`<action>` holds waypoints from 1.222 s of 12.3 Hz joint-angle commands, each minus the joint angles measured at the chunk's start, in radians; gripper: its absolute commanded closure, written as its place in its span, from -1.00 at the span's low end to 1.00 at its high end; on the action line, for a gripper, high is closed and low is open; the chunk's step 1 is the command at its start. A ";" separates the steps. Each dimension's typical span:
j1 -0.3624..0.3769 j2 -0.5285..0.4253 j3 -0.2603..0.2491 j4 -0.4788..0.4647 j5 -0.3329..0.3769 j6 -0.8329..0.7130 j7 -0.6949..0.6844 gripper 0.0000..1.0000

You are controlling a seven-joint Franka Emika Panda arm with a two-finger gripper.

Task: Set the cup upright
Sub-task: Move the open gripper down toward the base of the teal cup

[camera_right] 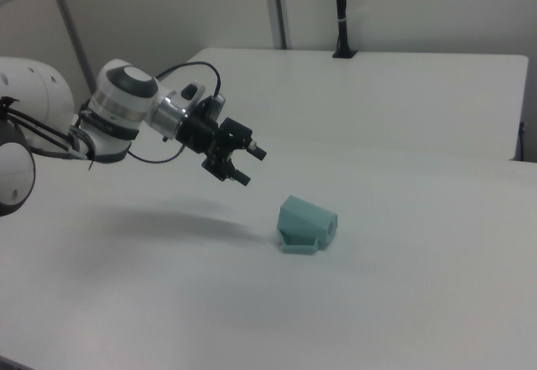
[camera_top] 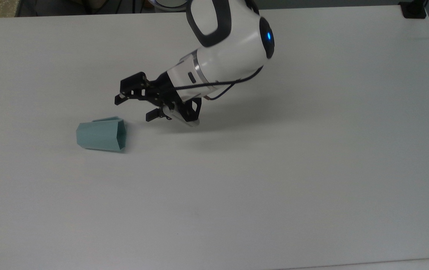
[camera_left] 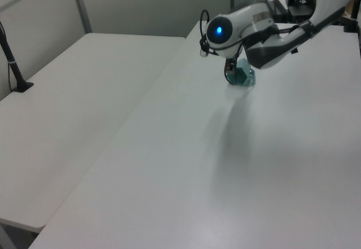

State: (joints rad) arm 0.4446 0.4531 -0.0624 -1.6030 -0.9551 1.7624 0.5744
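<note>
The pale teal faceted cup (camera_top: 101, 135) lies on its side on the white table (camera_top: 274, 180), its wide rim facing the top view's right and its handle tab on the far side. My gripper (camera_top: 132, 109) hovers just right of and beyond the rim in the top view, tilted toward the cup, open with nothing between the fingers. In the right view the gripper (camera_right: 252, 167) hangs above and left of the cup (camera_right: 306, 223), apart from it. In the left view the arm (camera_left: 248, 31) partly covers the cup (camera_left: 246, 78).
A black clamp (camera_top: 411, 9) sits at the table's far right corner in the top view. A second white table (camera_left: 73, 108) stands beside this one, with a black post (camera_left: 14, 62) on it. The arm casts a shadow (camera_top: 237, 123) behind the gripper.
</note>
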 commanded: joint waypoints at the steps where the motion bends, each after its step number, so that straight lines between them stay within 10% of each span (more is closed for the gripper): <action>1: 0.006 0.050 -0.008 0.005 -0.069 0.012 0.057 -1.00; 15: -0.101 0.147 -0.008 -0.028 -0.169 0.019 0.110 -0.99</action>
State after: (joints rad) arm 0.3468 0.5962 -0.0684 -1.6084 -1.0927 1.7625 0.6564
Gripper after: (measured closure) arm 0.000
